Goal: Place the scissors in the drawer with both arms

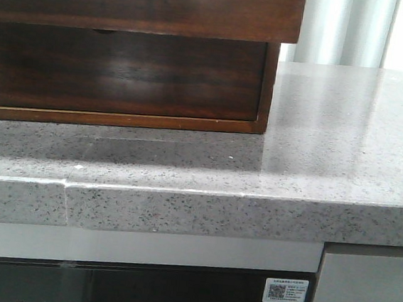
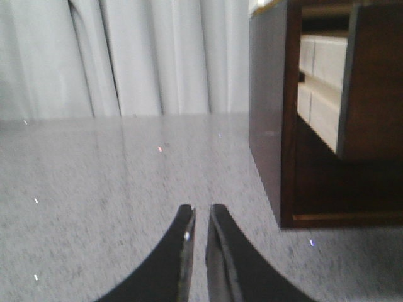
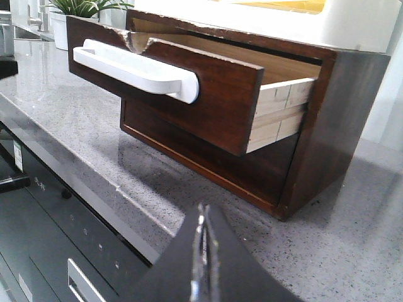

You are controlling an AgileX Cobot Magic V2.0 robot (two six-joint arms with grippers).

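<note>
The scissors are not in any view. The wooden cabinet (image 1: pixel 268 86) stands on the grey stone counter (image 1: pixel 331 135). Its upper drawer (image 3: pixel 189 82) is pulled out, with a dark brown front and a white bar handle (image 3: pixel 135 66). The drawer front fills the top of the front view (image 1: pixel 144 10), and its pale side shows in the left wrist view (image 2: pixel 321 94). My left gripper (image 2: pixel 201 211) is almost shut and empty, low over the counter beside the cabinet's side. My right gripper (image 3: pixel 203 211) is shut and empty at the counter's front edge, off the cabinet's corner.
The lower drawer front (image 1: pixel 123 72) is closed under the open one. A dark glass appliance (image 1: pixel 138 291) sits below the counter edge. A potted plant (image 3: pixel 69 16) stands behind the cabinet's far end. A white object (image 3: pixel 283 19) lies on the cabinet top. Pale curtains (image 2: pixel 126 56) hang behind.
</note>
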